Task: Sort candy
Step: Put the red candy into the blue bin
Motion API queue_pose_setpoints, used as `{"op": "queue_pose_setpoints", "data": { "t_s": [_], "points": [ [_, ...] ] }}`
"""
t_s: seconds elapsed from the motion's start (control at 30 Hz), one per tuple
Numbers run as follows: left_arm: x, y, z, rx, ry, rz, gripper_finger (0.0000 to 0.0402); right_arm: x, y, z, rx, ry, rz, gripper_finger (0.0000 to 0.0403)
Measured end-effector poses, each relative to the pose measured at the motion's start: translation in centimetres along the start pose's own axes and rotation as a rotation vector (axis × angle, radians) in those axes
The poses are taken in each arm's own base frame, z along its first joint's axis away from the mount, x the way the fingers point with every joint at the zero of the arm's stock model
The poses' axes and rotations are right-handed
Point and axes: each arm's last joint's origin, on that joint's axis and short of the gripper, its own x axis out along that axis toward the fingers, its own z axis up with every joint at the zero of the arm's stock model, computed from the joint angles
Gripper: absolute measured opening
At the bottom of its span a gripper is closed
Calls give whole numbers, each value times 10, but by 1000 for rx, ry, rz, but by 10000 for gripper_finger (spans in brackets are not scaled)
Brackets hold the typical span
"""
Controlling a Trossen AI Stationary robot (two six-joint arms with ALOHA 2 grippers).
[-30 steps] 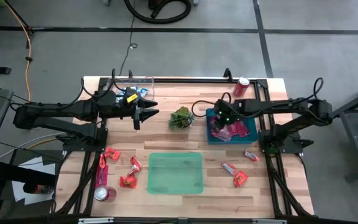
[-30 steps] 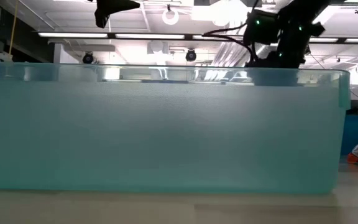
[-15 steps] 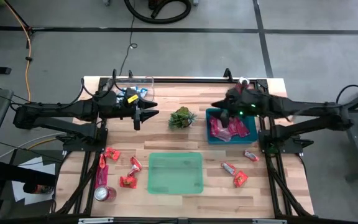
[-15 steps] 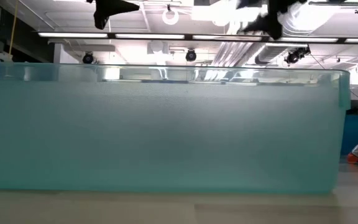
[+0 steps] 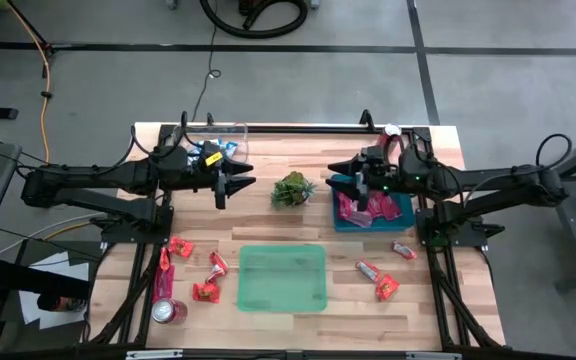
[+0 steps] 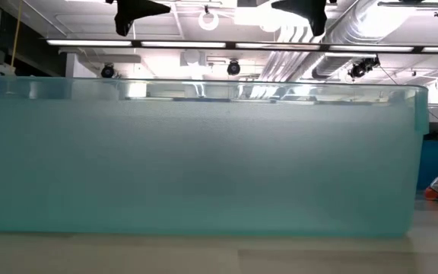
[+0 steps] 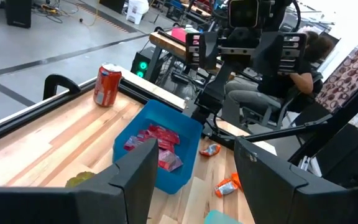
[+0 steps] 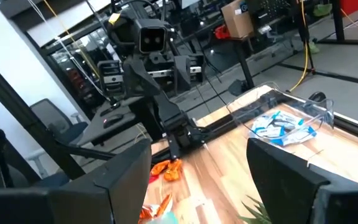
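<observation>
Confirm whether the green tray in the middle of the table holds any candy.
No, in the high view the green tray lies bare, with candy only on the wood around it.

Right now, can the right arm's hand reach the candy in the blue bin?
Probably yes. The right hand is held open and level, high up, with its fingers pointing left past the blue bin's back left corner, but nothing covers the pink candy inside, so it can turn its fingers down, move over the candy and go down.
</observation>
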Motion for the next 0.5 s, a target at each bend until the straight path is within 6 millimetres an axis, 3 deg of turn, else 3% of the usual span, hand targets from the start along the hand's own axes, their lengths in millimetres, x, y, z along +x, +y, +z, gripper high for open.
{"op": "queue_pose_setpoints", "data": {
  "t_s": [0.2,0.27,0.37,0.5],
  "points": [
    [-5,-2,6,-156,92,64,200,0,0,0,1,-2,1,259],
    [-8,-3,6,-183,248,145,200,0,0,-1,1,9,-3,259],
    [-14,-4,-10,-245,568,308,200,0,-1,-1,0,15,-6,259],
    [-25,-9,-52,-385,1012,510,200,0,-2,-3,-2,29,-17,259]
  ]
}}
